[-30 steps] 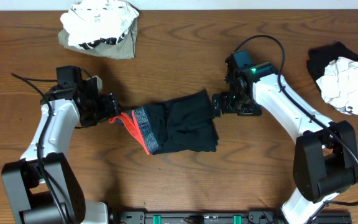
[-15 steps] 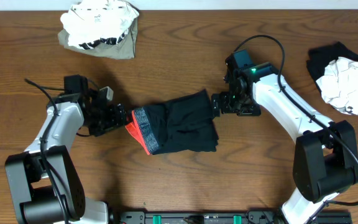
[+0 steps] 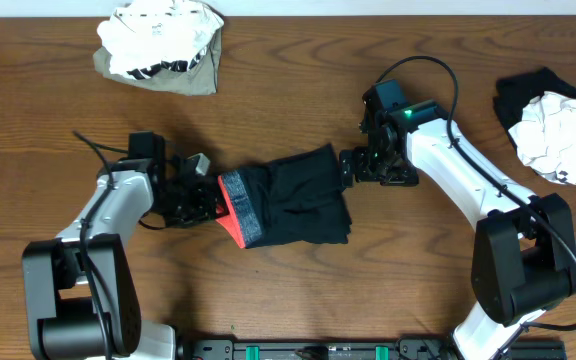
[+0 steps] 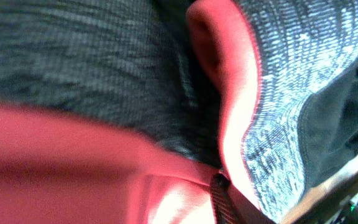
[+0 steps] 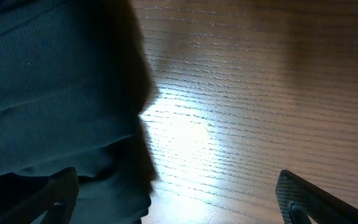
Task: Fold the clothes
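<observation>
A long black garment (image 3: 293,200) lies bunched on the tabletop (image 3: 288,80). At its nine o'clock the left hand (image 3: 204,200) is buried in the coral edge (image 3: 224,197), probably to lift a fold; whether it grips cannot be told. At two o'clock the right hand (image 3: 353,165) gapes wide over the far corner.

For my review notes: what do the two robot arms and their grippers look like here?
The left arm and right arm have smooth white shells with bulky black joints and bases. The left gripper and right gripper are black. A thin black cable loops above the right arm, which carries a small green light. No lettering is legible.
</observation>
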`<state>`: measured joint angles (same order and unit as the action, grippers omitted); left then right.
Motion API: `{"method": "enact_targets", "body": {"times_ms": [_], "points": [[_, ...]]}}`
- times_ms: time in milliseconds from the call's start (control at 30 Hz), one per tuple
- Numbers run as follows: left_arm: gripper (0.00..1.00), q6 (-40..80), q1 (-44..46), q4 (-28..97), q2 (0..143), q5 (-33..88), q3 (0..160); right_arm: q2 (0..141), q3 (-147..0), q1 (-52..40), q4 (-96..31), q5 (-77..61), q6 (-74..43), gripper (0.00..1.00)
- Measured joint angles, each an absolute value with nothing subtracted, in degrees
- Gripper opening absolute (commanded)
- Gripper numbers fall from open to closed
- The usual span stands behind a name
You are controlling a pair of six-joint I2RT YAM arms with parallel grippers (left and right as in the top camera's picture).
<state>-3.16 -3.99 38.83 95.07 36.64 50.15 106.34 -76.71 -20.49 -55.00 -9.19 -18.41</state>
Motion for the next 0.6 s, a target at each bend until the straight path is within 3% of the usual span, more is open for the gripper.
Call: {"method": "enact_targets", "body": {"times_ms": [333, 600], "points": [[0.3, -3.5, 1.0, 40.7, 93.7, 40.2, 50.2, 106.3, -76.7, -20.6, -55.0, -9.2, -18.4, 0.99], [0.26, -2.8, 1.0, 40.6, 82.5, 43.2, 50.2, 106.3, -76.7, -21.0, -54.5, -9.4, -18.4, 0.99]]}}
